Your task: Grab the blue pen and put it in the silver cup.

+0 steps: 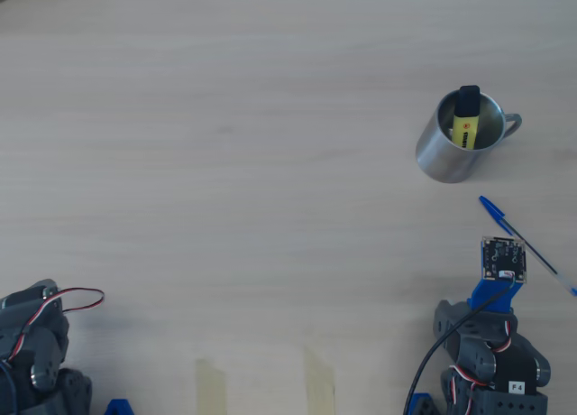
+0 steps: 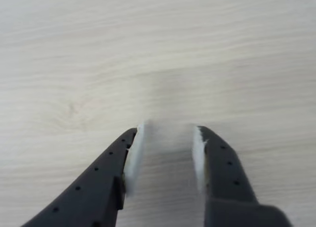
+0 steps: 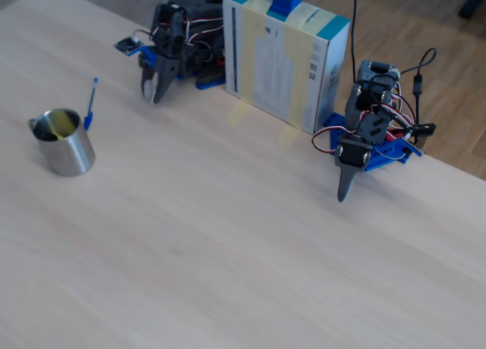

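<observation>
Blue pen (image 1: 527,244): lies flat on the table (image 1: 225,162), long axis diagonal in the overhead view, cap end nearest the silver cup (image 1: 455,149), which holds a yellow highlighter (image 1: 465,119). Gripper (image 2: 165,155): fingers spread and empty over bare wood; the pen is outside the wrist view, just beside the right-hand arm's camera overhead.

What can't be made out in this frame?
- Blue pen: overhead view, the wrist camera board only touches its side and the right edge cuts its tip.
- Wrist view: neither pen nor silver cup appears; pincer base cropped.
- Highlighter lower end: hidden inside the cup.
</observation>
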